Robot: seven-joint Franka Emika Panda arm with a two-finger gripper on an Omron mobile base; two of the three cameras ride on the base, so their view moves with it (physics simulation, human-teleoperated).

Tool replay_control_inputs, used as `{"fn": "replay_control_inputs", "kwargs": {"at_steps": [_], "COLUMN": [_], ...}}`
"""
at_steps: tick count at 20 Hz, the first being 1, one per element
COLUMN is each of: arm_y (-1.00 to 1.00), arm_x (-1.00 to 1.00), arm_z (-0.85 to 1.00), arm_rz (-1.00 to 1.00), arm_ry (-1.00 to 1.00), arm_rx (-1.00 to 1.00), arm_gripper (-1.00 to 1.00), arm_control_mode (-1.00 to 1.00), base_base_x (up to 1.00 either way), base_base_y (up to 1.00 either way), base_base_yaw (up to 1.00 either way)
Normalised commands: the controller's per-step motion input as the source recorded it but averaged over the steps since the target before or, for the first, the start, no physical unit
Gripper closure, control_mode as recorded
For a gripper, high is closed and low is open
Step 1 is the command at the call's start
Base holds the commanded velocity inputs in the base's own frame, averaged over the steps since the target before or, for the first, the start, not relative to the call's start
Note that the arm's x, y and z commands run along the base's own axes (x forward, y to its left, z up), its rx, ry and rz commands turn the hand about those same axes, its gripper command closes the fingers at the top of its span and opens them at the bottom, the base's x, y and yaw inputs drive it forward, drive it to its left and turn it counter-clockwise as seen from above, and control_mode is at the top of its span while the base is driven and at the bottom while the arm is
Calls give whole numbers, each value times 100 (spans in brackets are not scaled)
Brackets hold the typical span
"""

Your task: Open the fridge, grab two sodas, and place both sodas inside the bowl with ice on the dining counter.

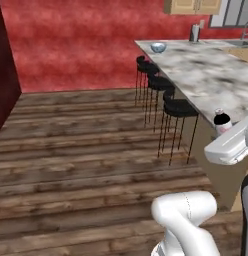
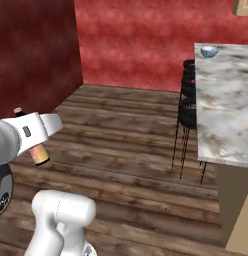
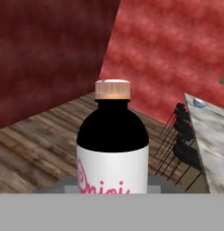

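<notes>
Soda bottle stands upright, clamped in the closed end effector; the pale bowl sits well ahead at the marbled surface's far end, past the black stools.

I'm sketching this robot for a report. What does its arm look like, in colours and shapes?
The arm is glossy white, made of thick rounded segments with bulbous elbows. A faint dark dashed seam runs down one segment. Its wrist link is white with a small dark rectangular mark, and a dark round joint sits below it.
</notes>
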Motion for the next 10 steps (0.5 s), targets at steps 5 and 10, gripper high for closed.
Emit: {"fn": "replay_control_inputs", "kwargs": {"at_steps": [5, 10], "arm_y": [0, 0], "arm_x": [0, 0], "arm_z": [0, 0], "arm_rz": [0, 0], "arm_ry": [0, 0], "arm_rx": [0, 0], "arm_gripper": [100, 100], "arm_control_mode": [100, 100], "base_base_x": [100, 100], "base_base_y": [65, 44], "base_base_yaw": [-30, -31]}}
